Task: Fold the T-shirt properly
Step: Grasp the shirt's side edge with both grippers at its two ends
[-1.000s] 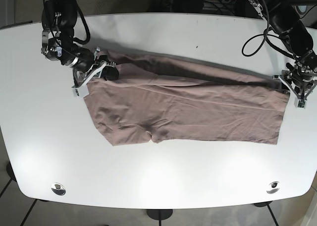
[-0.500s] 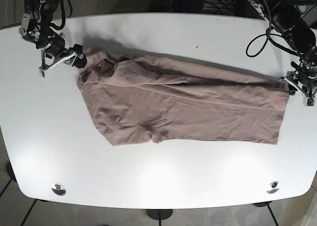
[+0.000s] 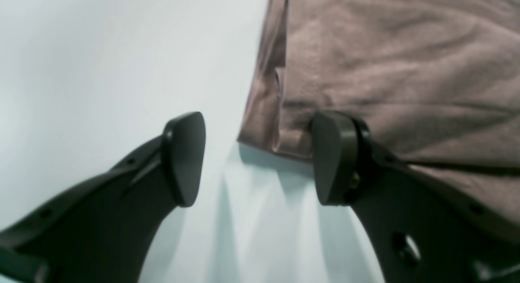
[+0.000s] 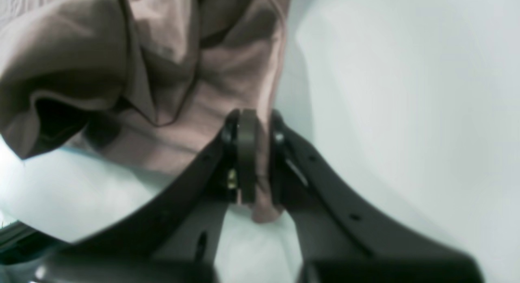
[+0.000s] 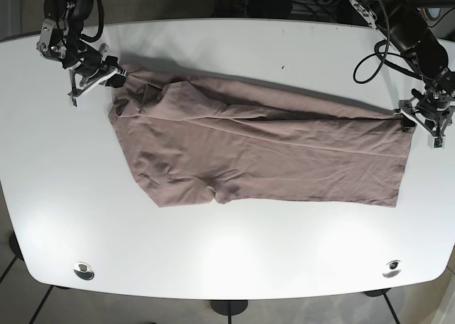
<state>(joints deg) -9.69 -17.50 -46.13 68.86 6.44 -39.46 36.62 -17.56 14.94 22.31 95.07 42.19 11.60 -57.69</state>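
A mauve T-shirt (image 5: 270, 153) lies spread across the white table (image 5: 227, 260), wrinkled, with a loose fold at its upper left. My right gripper (image 5: 114, 78) is at that upper-left corner; in the right wrist view (image 4: 252, 153) it is shut with a fold of the T-shirt (image 4: 162, 71) pinched between its pads. My left gripper (image 5: 424, 119) is at the shirt's right edge; in the left wrist view (image 3: 258, 159) it is open, its fingers either side of the T-shirt's (image 3: 386, 63) corner, not closed on it.
The table's curved edge runs close behind both arms. Round metal fittings sit near the front edge at left (image 5: 84, 270) and right (image 5: 391, 268). Black cables (image 5: 370, 57) hang off the left arm at the back right.
My right gripper left the shirt, swung out left, then came back and closed on the upper-left corner, drawing it up and left. My left gripper shifted slightly up the right edge.
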